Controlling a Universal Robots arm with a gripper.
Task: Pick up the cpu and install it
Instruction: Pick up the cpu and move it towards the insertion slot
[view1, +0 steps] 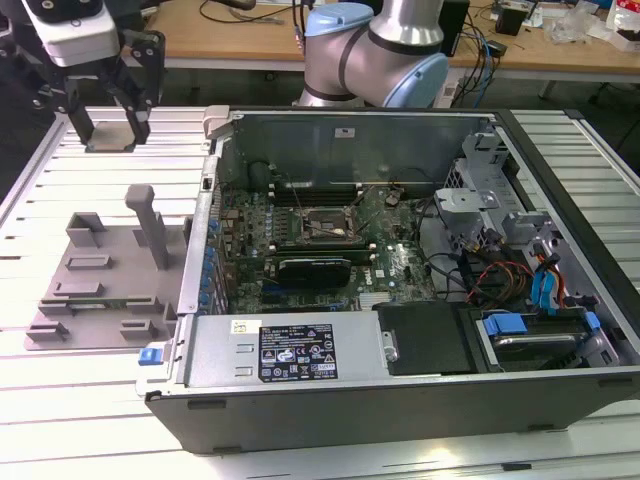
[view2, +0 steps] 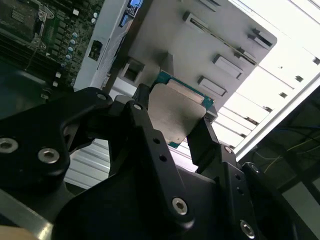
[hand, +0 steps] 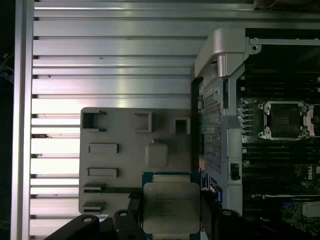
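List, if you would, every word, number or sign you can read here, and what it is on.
Nothing can be read for certain.
Black label on the silver metal box: print too small.
Top of the cpu: faint engraving, too blurred.
Motherboard: white markings, too small.

Open air surrounds the hand (view1: 110, 128) above the counter (view1: 60, 395), though the fixture's tall post (view1: 150, 225) and the open-topped case's side wall (view1: 196, 260) rise nearby.
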